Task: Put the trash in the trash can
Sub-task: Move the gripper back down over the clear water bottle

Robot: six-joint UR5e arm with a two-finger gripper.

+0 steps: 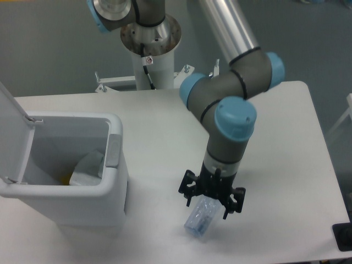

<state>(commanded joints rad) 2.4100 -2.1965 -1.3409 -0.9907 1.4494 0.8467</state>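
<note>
**Gripper low over the bottle, wrapper in the bin**

Fixed camera: The white table (275,137) fills most of the picture. At about 8 o'clock stands the trash can (88,212), with its lid (11,121) swung up at the left edge and its grey front tab (114,151) facing the middle of the table. Inside the can, low against the right wall, lies the whitish wrapper sheet (88,168); beside it a small yellow patch shows, but I cannot tell what it is.

At about 5 o'clock the gripper (210,204) points down at the table, and the arm (231,118) rises from it toward 12 o'clock. The jaws are spread wide, one finger on each side of the bottle (201,219). The bottle lies on the table, sloping from upper right to lower left, and its upper end is hidden under the gripper. I cannot tell whether the fingers touch the bottle. The bottle is well apart from the trash can.
</note>
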